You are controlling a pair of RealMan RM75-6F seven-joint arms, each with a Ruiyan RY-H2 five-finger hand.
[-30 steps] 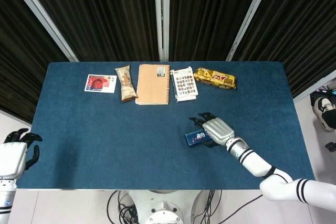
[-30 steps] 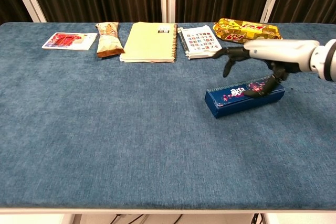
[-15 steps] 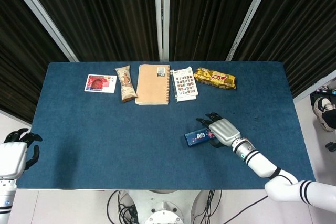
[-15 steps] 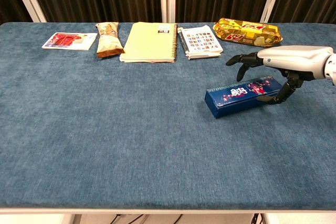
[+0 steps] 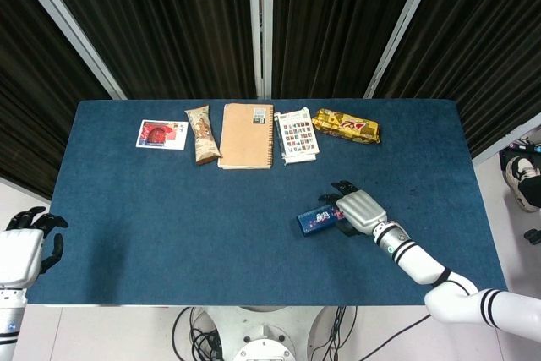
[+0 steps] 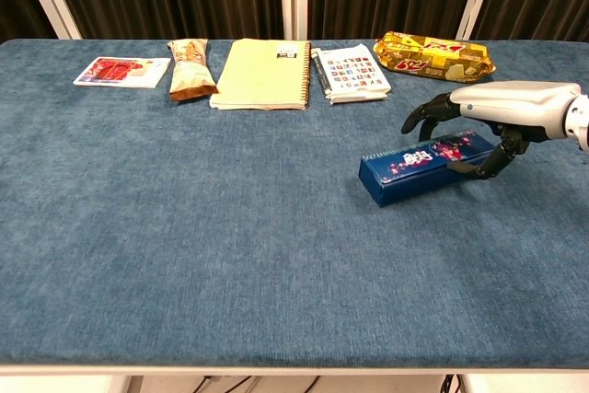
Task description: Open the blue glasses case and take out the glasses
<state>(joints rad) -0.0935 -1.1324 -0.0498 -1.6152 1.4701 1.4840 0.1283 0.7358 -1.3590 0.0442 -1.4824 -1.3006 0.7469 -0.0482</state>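
The blue glasses case (image 5: 315, 221) (image 6: 416, 167) lies closed on the blue table, right of centre, with a flower print on its lid. My right hand (image 5: 358, 209) (image 6: 502, 108) straddles its right end. The fingers (image 6: 429, 117) hang just above the far edge and the thumb (image 6: 480, 167) touches the near side, but the case is not gripped between them. No glasses show. My left hand (image 5: 23, 253) hangs off the table's left edge, holding nothing, fingers apart; the chest view does not show it.
Along the far edge lie a red card (image 5: 161, 134), a snack bar (image 5: 201, 134), a tan spiral notebook (image 5: 247, 135), a printed booklet (image 5: 297, 135) and a yellow snack packet (image 5: 346, 126). The table's (image 5: 152, 226) near edge runs close below the right forearm.
My right hand has shifted slightly to the right along the case, and its fingers have curled a little above the far edge. The case now shows more of its lid. The left hand is still.
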